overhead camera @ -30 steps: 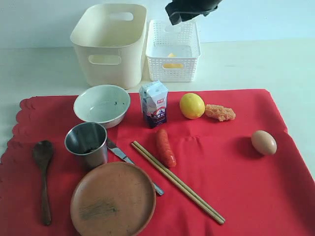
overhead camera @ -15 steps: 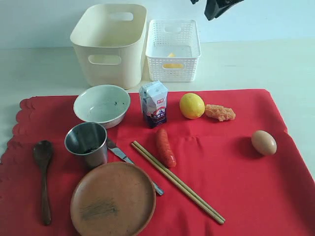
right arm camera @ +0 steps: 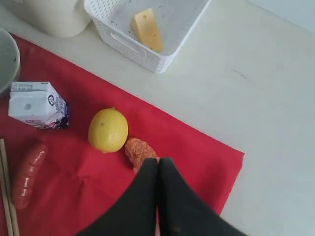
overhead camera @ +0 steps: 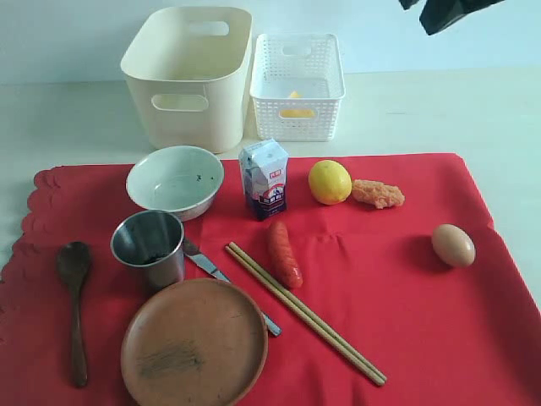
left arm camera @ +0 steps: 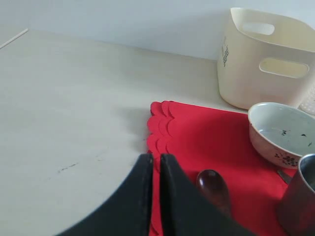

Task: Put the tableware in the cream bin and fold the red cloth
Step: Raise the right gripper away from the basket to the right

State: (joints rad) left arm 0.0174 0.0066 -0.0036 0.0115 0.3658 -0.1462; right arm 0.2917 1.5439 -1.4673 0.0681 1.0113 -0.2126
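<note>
Right gripper point(right arm camera: 157, 161) just swung clear of the basket point(overhead camera: 297, 118), fingers pinched together, empty. Left gripper point(left arm camera: 155, 158) together too, spoon point(left arm camera: 212, 183) just ahead of it. Tableware point(overhead camera: 149, 245) all sits on the cloth point(overhead camera: 406, 279), none in the bin point(overhead camera: 190, 85) yet.

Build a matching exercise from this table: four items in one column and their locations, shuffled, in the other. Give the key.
Items
1. cheese wedge
2. egg
3. steel cup
4. dark wooden spoon

Places
A. between the bowl and the brown plate
B. inside the white lattice basket
C. beside the scalloped edge of the red cloth
D. alone on the cloth's right side in the exterior view

Pairs: 1-B, 2-D, 3-A, 4-C
</note>
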